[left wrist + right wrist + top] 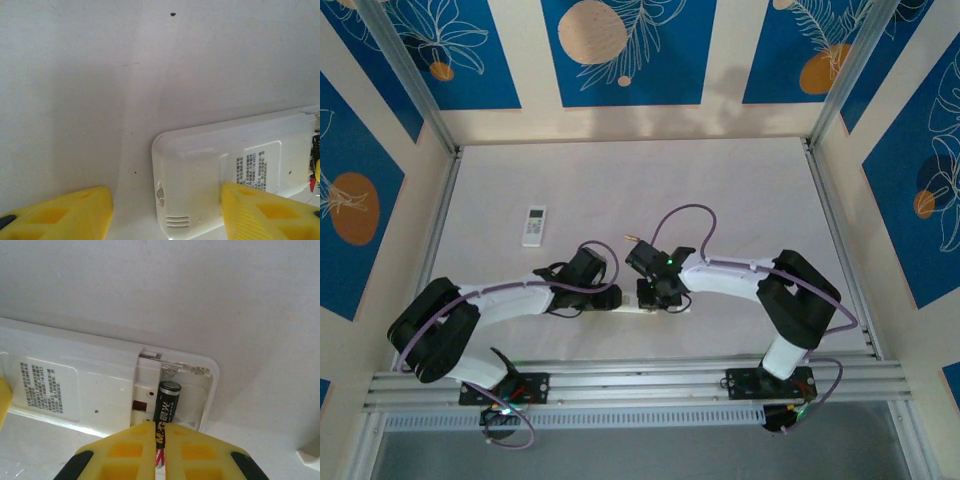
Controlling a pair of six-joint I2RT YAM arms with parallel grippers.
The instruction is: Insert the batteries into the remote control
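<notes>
A white remote lies back-up on the table, its battery compartment open at the right end. My right gripper is shut on a black battery that slants into the compartment, its upper end near the contact springs. My left gripper is open, with its yellow fingers on either side of the remote's other end; whether they touch it I cannot tell. In the top view both grippers, left and right, meet over this remote near the table's front middle.
A second, smaller white remote lies face-up at the left of the table. A tiny slim object with a coppery tip lies just behind the grippers. A white piece shows at the right wrist view's lower right corner.
</notes>
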